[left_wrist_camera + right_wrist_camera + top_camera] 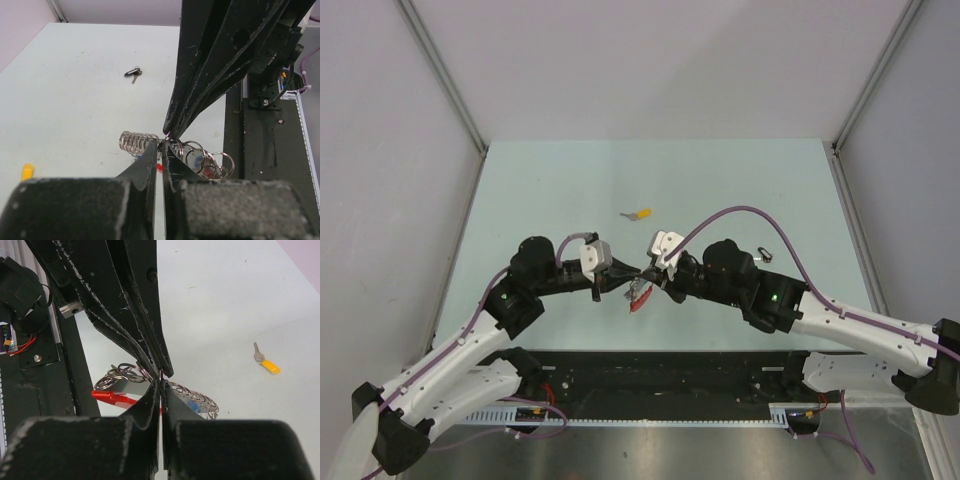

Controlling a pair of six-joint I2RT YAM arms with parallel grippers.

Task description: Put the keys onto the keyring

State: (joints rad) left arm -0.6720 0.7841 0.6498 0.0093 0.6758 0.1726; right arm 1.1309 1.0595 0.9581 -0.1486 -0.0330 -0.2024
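Note:
Both grippers meet tip to tip above the table's near middle. My left gripper is shut on a silver ring of the keyring. My right gripper is shut on the same bundle from the other side. The keyring's rings, coiled chain and red strap hang just under the tips. A blue cap of one of the keys shows behind the metal; how it is joined is hidden. A yellow-capped key lies apart on the table.
A tiny black ring with a small key lies on the table beyond the right arm. The black base rail runs along the near edge under both arms. Grey walls close the table's back and sides.

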